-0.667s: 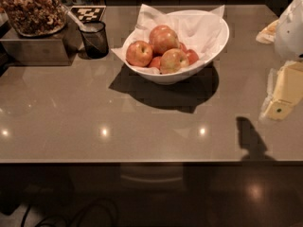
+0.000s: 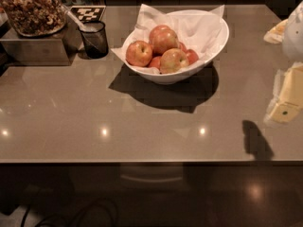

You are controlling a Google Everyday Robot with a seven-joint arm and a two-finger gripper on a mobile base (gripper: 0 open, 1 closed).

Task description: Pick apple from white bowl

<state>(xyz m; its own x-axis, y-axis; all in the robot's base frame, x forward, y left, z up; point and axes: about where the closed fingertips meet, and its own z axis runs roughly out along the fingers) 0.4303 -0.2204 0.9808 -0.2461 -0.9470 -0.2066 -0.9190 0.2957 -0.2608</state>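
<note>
The white bowl [image 2: 212, 45] stands at the table's back centre, lined with crumpled white paper. It holds several apples. The apple [image 2: 173, 60] with the broad yellow-green flush lies at the front of the pile. An orange-red apple [image 2: 163, 38] sits on top and another [image 2: 139, 53] lies at the left, with smaller red ones behind. My gripper [image 2: 285, 96] is at the right edge of the view, pale yellow-white, hanging above the table well to the right of the bowl and apart from it. Its shadow [image 2: 255, 139] falls on the table near the front edge.
A small dark glass cup [image 2: 94, 39] with a spoon stands left of the bowl. A metal box [image 2: 35, 48] at the back left carries a container of nut mix [image 2: 31, 8]. A black-and-white marker card [image 2: 87, 13] stands behind the cup. The table's front edge [image 2: 142, 162] runs across the lower view.
My gripper has drifted slightly to the right. The bowl and apples have not moved.
</note>
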